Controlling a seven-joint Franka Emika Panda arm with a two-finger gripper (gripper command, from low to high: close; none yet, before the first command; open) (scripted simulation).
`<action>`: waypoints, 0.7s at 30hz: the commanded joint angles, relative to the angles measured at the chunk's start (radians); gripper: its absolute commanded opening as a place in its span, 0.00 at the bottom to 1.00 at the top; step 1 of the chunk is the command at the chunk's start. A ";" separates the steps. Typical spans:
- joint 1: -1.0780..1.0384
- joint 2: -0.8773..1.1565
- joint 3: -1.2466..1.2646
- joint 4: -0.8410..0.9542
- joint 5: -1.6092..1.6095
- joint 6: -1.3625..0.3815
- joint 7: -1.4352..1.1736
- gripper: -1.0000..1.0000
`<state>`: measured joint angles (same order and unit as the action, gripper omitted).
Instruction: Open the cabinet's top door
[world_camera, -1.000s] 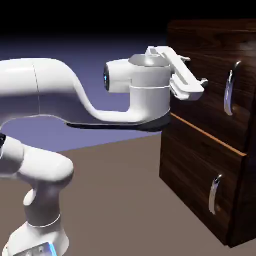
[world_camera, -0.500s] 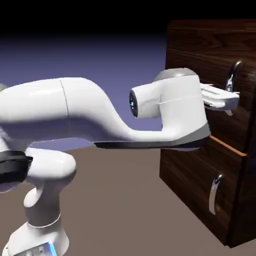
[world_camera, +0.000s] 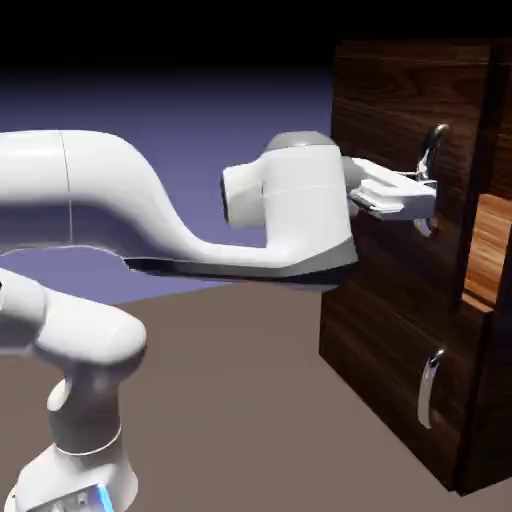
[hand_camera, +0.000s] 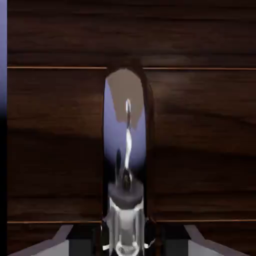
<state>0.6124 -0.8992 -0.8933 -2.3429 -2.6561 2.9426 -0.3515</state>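
The dark walnut cabinet (world_camera: 375, 345) stands at the exterior view's right. Its top door (world_camera: 390, 105) sits pulled out a little from the body, and lighter orange-brown inner wood (world_camera: 488, 250) shows along its side. My gripper (world_camera: 424, 196) is shut on the top door's curved silver handle (world_camera: 434, 145), whose ends stick out above and below the fingers. In the hand view the silver handle (hand_camera: 127, 150) runs up the middle in front of the dark door (hand_camera: 200, 140), and my gripper (hand_camera: 127, 237) closes around its lower part.
The smaller lower panel (world_camera: 385, 390) with its short silver handle (world_camera: 430, 388) lies flush below. My white arm (world_camera: 150, 210) stretches across from the left at the height of the top door. Brown table surface (world_camera: 230, 400) lies below it.
The gripper has shut on the top door's handle and drawn back to the left. The door came out with it, uncovering orange-brown inner wood.
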 joint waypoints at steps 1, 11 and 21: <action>-0.036 -0.004 0.028 -0.024 0.020 -0.010 -0.004 0.00; -0.399 -0.101 0.327 -0.261 0.277 -0.098 -0.082 0.00; -0.712 -0.302 0.636 -0.473 0.691 -0.140 -0.270 0.00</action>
<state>-0.0997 -1.2009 -0.2573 -2.8160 -1.9667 2.8016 -0.6212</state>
